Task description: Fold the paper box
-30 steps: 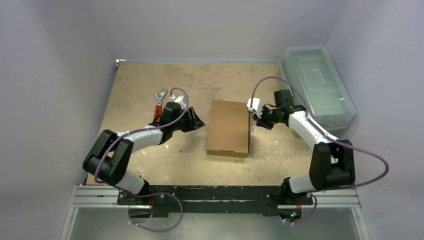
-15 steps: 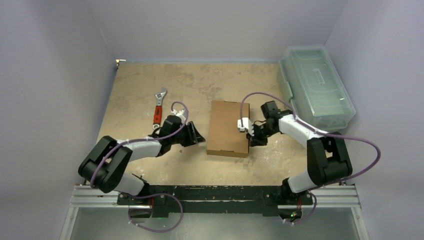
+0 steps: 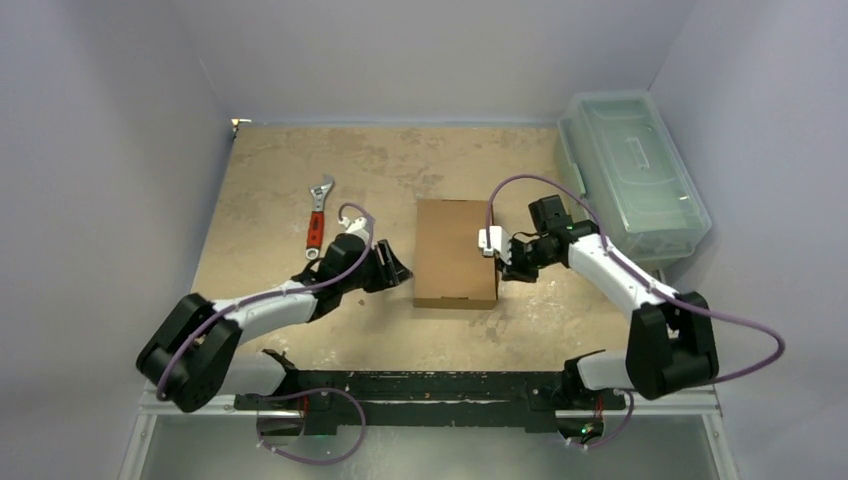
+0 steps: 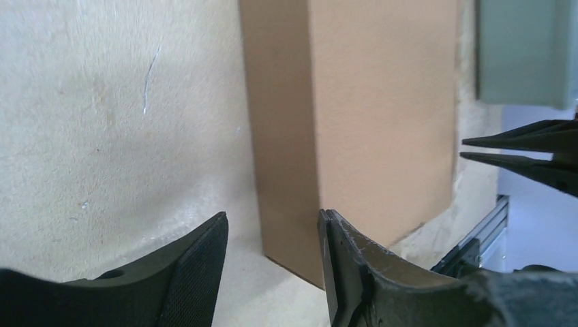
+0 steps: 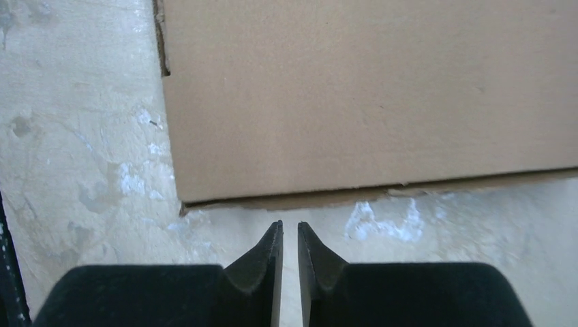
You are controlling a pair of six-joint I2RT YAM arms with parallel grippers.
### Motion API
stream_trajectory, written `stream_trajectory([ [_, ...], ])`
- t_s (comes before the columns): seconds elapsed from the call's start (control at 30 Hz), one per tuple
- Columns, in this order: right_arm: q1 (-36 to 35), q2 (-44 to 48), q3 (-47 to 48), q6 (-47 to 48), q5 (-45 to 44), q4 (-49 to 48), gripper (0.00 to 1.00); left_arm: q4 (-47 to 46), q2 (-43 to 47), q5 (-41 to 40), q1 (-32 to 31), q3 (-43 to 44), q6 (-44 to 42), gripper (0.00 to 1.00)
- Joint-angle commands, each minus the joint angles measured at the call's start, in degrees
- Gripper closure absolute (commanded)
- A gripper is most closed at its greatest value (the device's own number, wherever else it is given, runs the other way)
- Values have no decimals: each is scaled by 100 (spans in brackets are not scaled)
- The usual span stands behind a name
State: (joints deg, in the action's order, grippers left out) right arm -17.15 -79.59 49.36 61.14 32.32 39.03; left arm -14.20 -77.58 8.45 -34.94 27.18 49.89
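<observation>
The paper box [image 3: 456,253] is lying flat and closed on the counter [image 3: 300,170], about midway between my two arms, with its long sides running near to far. I am reaching in at it from both sides, low over the counter.

My left fingers [image 3: 398,272] are hovering just beside the near end of the box's left side. In the left wrist view these left fingers [image 4: 272,221] are standing apart with nothing between them. The box's left wall and its near left corner are showing beyond the gap. I cannot tell whether the right-hand pad is touching that corner.

My right fingers [image 3: 503,268] are pointing at the box's right edge, toward its near end. In the right wrist view these right fingers [image 5: 290,235] are drawn almost together, leaving only a thin slit and gripping nothing. The cardboard edge [image 5: 368,102] is lying just past the tips, with a strip of bare counter showing in between.

A red-handled wrench [image 3: 317,218] is lying on the counter to the far left of the box. A pale green plastic bin [image 3: 632,170] is sitting at the far right.
</observation>
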Motion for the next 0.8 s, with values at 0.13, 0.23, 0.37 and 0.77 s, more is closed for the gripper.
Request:
stream_trajectory([
  [0.13, 90, 793, -318, 1441, -39, 898, 84, 431, 1284, -544, -35, -280, 118, 48],
  [0.23, 89, 830, -556, 1954, -38, 976, 84, 425, 1410, -434, -47, -481, 275, 49],
  [0.37, 95, 567, -705, 2363, -71, 1081, 85, 415, 1582, -370, -48, -706, 364, 49],
  [0.77, -264, 155, -522, 1947, 477, 554, 93, -130, 985, -235, -43, -781, 401, 50],
])
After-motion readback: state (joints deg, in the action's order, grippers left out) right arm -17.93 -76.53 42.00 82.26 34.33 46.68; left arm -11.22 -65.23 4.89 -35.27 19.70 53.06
